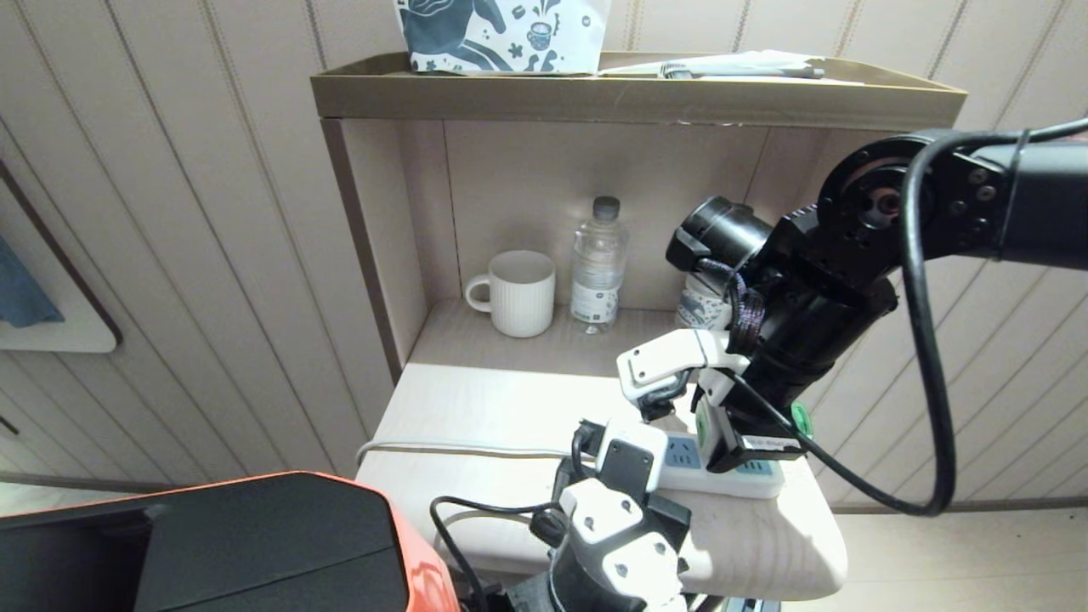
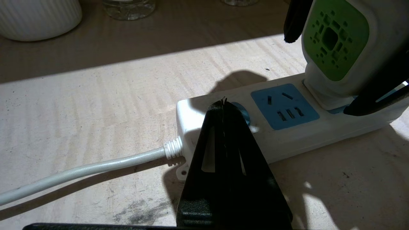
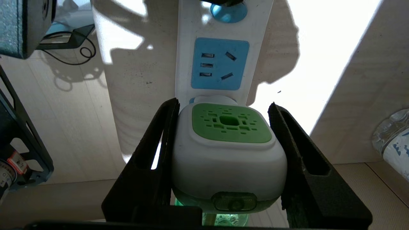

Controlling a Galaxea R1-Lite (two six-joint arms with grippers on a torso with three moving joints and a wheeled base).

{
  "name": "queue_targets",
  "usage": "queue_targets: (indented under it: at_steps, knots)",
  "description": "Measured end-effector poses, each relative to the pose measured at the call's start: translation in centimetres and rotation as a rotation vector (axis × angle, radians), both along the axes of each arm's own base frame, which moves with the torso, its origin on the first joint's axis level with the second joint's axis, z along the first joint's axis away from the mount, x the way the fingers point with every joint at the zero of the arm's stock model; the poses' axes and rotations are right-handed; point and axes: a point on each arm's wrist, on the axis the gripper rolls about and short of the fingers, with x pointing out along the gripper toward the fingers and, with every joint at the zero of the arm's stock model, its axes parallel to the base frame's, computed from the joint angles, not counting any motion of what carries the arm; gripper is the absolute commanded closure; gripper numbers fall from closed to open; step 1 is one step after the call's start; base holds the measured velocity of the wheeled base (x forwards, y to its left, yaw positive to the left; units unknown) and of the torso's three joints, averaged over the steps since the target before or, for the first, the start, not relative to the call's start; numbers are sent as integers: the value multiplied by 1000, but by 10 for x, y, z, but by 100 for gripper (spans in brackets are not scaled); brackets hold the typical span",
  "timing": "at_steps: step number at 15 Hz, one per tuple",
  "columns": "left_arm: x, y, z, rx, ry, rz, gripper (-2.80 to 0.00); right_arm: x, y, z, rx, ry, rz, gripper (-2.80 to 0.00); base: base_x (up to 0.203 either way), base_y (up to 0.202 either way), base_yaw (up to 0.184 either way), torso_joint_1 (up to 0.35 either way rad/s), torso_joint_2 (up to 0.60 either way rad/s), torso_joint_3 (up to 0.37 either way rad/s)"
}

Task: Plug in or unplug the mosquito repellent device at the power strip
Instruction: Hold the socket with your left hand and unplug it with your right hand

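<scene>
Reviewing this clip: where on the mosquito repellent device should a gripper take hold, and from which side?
Grip the mosquito repellent device by the white head's two smooth side walls, coming from above, as the right gripper does; the green vent face is flat and the bottle rounded.

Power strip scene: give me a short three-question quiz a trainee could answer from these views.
1. True or false: the right gripper has its fingers on either side of the mosquito repellent device.
2. Where are the left gripper's closed tips? A) on the cord B) at the blue button of the power strip C) on the mug
3. What colour is the empty socket beside the device?

Key: 1 true; 2 B; 3 blue.
</scene>
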Motion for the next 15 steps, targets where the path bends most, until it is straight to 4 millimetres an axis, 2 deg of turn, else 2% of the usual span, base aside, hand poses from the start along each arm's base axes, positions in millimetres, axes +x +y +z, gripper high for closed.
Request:
queue_targets:
  at_steps: [9, 15]
  knots:
    - [-1, -3, 7, -30, -15, 6, 0, 1, 0, -1, 0, 2, 0, 0, 0, 0, 0, 0, 0, 0]
    - [-6, 12, 3, -32, -15, 11, 0, 3, -2, 0, 3, -1, -9, 0, 0, 0, 0, 0, 0, 0]
